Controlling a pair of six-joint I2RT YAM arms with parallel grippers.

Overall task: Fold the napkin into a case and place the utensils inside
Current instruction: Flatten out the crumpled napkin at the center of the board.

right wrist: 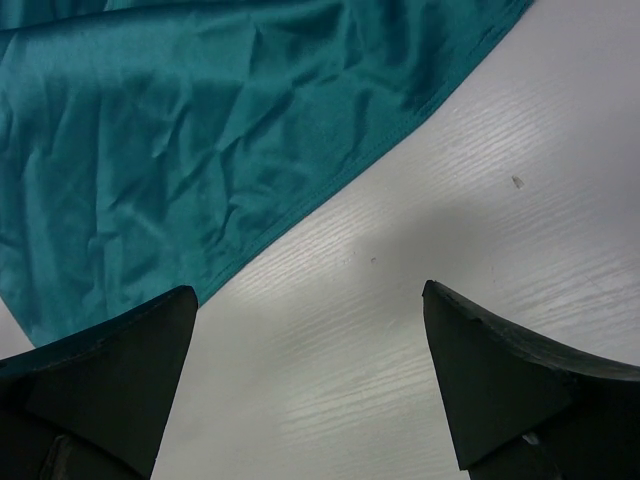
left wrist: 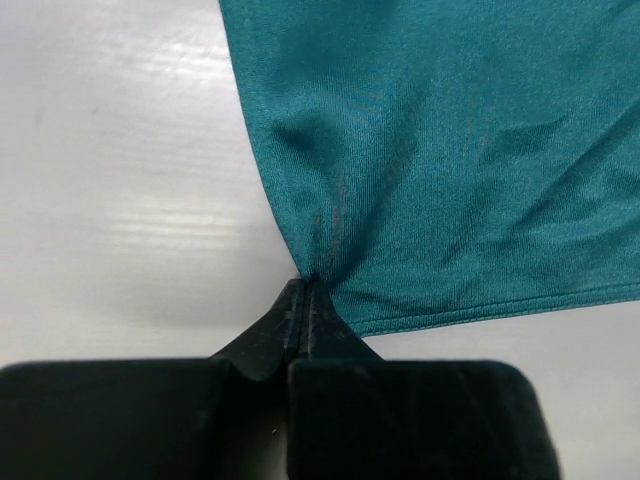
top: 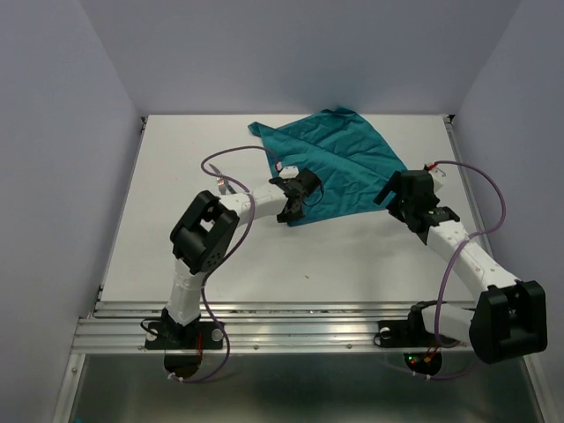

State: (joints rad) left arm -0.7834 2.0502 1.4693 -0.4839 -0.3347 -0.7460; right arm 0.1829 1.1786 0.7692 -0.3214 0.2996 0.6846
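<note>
The teal-green napkin (top: 339, 159) lies spread and creased at the back middle of the white table (top: 291, 256). My left gripper (top: 304, 189) is at its near-left corner, shut on the cloth. In the left wrist view the closed tips (left wrist: 305, 285) pinch that corner, and the napkin (left wrist: 450, 150) puckers into folds where they bite. My right gripper (top: 392, 196) hovers at the napkin's near-right edge, open. The right wrist view shows its fingers (right wrist: 305, 300) wide apart over bare table, with the napkin's hem (right wrist: 200, 160) to the upper left. Utensils are in view, partly hidden by my left arm.
White walls enclose the table on the left, back and right. A metal rail (top: 291, 322) runs along the near edge by the arm bases. Purple cables (top: 225, 163) loop off both arms.
</note>
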